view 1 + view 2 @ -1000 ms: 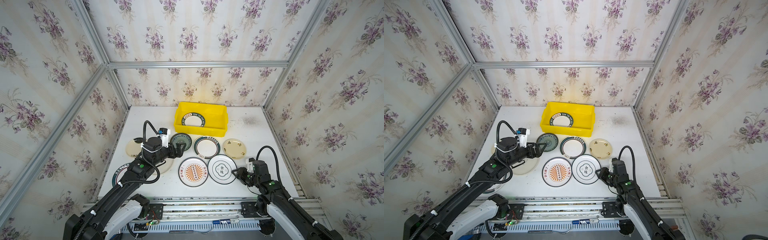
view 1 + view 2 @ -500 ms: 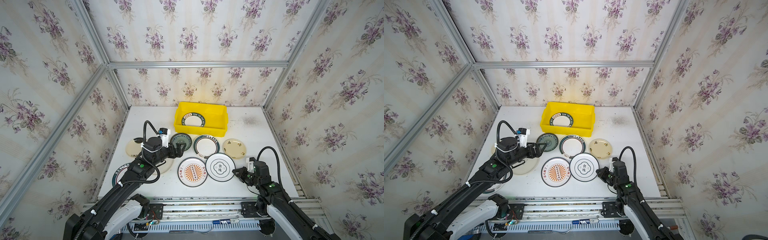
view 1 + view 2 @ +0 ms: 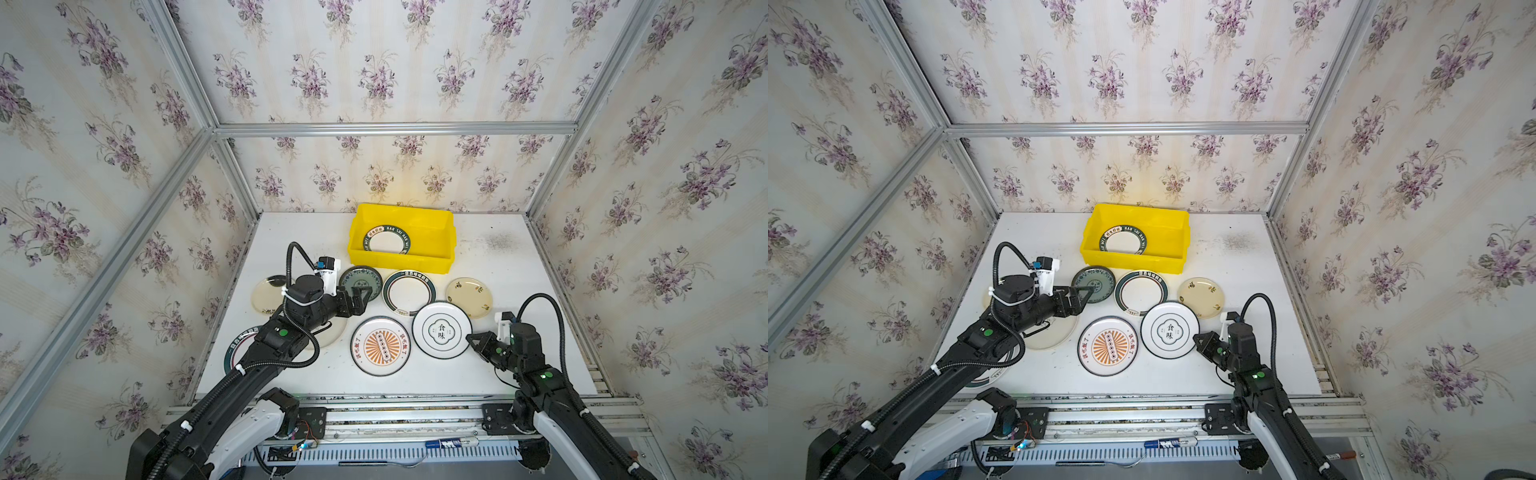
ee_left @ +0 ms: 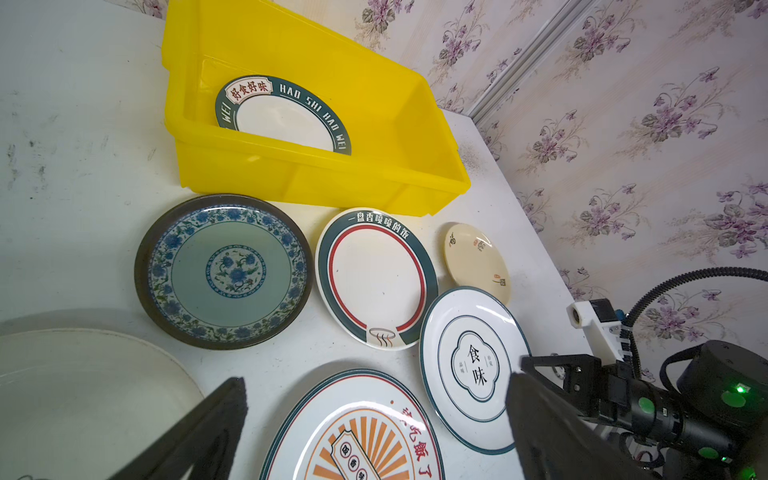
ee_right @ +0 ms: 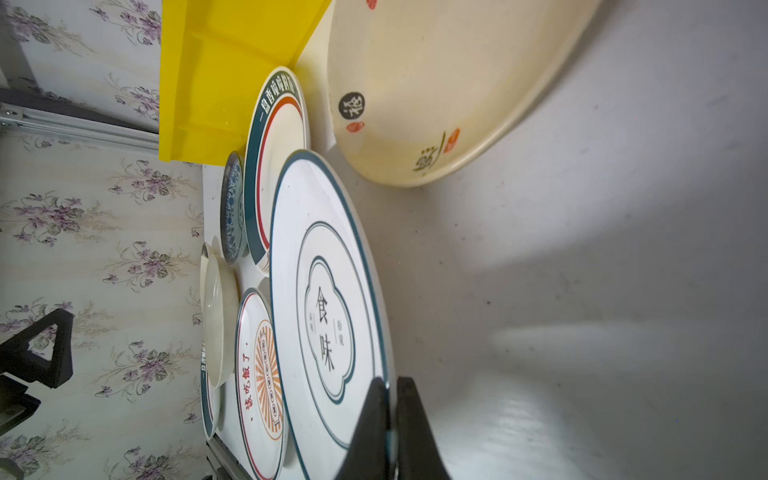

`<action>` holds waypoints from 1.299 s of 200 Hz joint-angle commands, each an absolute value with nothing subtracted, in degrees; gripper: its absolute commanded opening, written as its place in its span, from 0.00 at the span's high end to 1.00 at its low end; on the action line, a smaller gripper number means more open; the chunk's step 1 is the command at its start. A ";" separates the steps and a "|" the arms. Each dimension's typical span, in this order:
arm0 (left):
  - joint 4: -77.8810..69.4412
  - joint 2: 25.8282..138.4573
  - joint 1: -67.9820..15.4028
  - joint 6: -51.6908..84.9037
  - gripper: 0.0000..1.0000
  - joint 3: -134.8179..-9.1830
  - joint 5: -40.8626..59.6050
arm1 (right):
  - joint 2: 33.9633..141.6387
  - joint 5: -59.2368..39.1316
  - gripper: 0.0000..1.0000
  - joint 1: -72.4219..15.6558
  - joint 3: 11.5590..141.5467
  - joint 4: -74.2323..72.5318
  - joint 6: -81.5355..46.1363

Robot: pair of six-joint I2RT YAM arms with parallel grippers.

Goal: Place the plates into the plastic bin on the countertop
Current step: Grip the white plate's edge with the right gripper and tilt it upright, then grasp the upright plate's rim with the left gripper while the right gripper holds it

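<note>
**Top views.** Yellow plastic bin (image 3: 399, 261) at 12 o'clock on the white desk (image 3: 507, 270), close to the back wall. One green-rimmed plate (image 3: 387, 243) inside, toward the bin's 9 o'clock side. Remaining plates out on the desk, at 6 o'clock from the bin:
- a row of teal plate (image 3: 358, 274), red-ringed plate (image 3: 408, 292) and cream plate (image 3: 469, 297);
- nearer the front, sunburst plate (image 3: 381, 346) and white plate (image 3: 441, 330) side by side.

Left gripper (image 3: 360, 298) over the teal plate's 7 o'clock edge, jaws wide apart, nothing between them. Right gripper (image 3: 1198, 338) at the white plate's 4 o'clock rim, jaws together on that rim. White plate's 1 o'clock edge touching or just over the cream plate; cannot tell which.

**Left wrist view.** Left gripper (image 4: 376, 378) spread, dark fingers (image 4: 208, 428) far apart, empty. Beyond them the teal plate (image 4: 224, 270) and red-ringed plate (image 4: 376, 278), both just beside the bin (image 4: 311, 178). Lettered plate (image 4: 282, 120) lying in the bin.

**Right wrist view.** Right gripper (image 5: 388, 392) clamped on the white plate (image 5: 328, 311), thin rim pinched between the two fingers (image 5: 370, 424). Cream plate (image 5: 436, 83) close by, bin (image 5: 220, 83) farther off.
</note>
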State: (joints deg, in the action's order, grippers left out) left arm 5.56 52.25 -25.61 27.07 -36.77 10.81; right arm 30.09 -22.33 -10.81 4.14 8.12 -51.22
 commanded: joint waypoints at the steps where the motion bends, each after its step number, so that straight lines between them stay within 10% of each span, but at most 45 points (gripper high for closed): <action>1: 4.40 52.45 -25.58 26.78 0.00 -36.63 11.27 | 28.86 -22.71 1.00 -10.86 4.37 14.36 -52.03; 260: -6.77 59.01 -27.92 35.69 0.00 -33.82 19.63 | 36.34 -32.33 1.00 -10.81 13.37 -1.11 -58.63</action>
State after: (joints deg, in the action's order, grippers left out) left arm -2.09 58.17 -27.55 33.61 -33.58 17.63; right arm 34.28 -30.04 -10.81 12.03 5.65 -58.72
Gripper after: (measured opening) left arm 0.996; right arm 0.080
